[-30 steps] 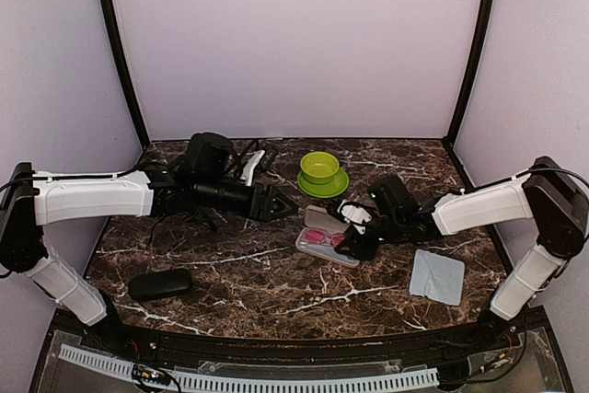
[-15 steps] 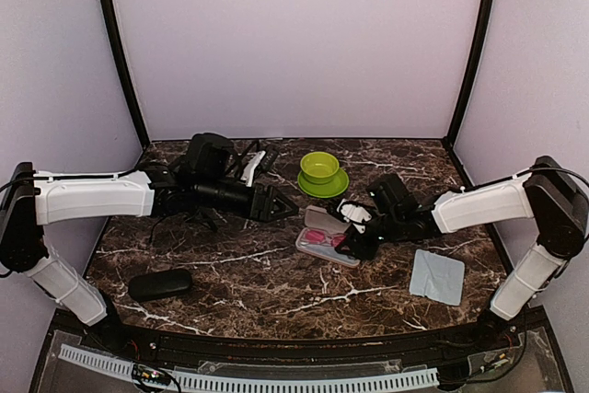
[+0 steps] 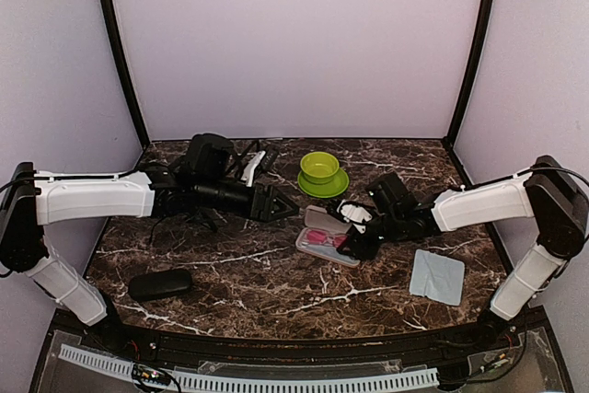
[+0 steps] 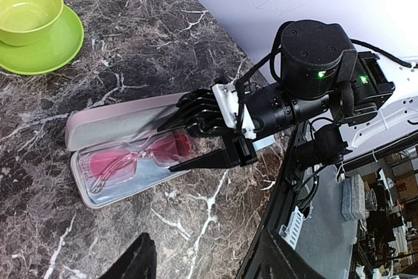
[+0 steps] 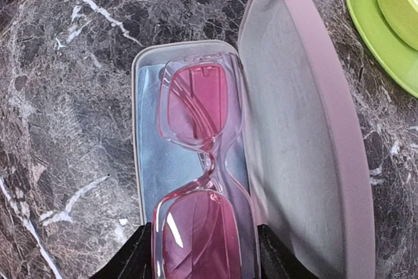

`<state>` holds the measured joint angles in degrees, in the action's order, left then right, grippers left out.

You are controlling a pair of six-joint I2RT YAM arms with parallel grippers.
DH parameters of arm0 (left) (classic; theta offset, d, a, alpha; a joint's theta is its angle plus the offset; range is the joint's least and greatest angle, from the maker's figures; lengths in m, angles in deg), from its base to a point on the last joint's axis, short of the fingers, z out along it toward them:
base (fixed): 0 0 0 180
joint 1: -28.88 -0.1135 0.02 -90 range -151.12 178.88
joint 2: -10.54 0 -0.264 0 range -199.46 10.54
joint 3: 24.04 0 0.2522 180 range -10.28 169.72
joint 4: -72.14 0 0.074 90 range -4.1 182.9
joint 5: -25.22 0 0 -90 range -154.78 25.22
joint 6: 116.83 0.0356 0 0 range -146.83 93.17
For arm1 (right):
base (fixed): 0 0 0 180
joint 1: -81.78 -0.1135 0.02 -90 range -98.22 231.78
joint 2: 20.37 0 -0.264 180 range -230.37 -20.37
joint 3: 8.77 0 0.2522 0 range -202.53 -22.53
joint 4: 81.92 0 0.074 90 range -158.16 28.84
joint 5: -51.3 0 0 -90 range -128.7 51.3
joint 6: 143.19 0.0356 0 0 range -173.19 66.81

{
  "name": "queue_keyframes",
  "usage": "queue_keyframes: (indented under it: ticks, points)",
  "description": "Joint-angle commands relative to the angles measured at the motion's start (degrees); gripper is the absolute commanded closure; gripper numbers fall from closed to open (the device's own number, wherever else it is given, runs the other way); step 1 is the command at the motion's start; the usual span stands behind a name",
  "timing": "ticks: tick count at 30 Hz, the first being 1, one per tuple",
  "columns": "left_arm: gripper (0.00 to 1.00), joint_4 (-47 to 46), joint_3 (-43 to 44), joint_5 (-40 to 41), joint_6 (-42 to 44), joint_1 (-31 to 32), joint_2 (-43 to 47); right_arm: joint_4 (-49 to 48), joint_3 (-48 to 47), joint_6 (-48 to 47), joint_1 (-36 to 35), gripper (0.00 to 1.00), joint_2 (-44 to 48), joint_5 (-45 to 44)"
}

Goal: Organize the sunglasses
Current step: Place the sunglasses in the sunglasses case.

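The red sunglasses (image 5: pixel 196 96) could be dragged from the pink case (image 5: pixel 307 129) if the right gripper (image 4: pixel 166 148), fingers apart, is lifted crookedly

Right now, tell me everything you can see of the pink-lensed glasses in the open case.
The glasses have a clear, pink-tinted, plastic-looking frame with squarish translucent pink lenses. They lie lenses up, lengthwise in the tray of the open pink case, resting on a light blue cloth. The temples aren't clearly visible. The right gripper is open, its fingers straddling the lens at one end; contact can't be confirmed.
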<state>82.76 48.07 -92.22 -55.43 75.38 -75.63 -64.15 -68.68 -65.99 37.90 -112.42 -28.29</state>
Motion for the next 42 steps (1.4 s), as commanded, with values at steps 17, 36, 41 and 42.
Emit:
queue_keyframes:
  ticks: [17, 36, 41, 42]
  points:
    - [0.44, -1.26, -0.73, 0.92, 0.31, -0.27, -0.72, 1.47, -1.53, 1.90, -1.19, 0.42, 5.04, 0.74]
    - [0.38, -2.84, 5.41, 7.71, 1.92, -2.55, -9.78, 7.04, -0.37, 19.52, 3.14, 0.32, 20.94, -6.59]
    - [0.38, -2.88, 10.48, 5.23, 1.54, -3.66, -14.90, 7.86, -1.98, 27.87, 7.55, 0.31, 16.74, -2.62]
    - [0.38, -2.69, 11.60, 4.71, 1.53, -3.96, -15.92, 7.80, -2.21, 29.02, 7.96, 0.31, 15.53, -2.22]
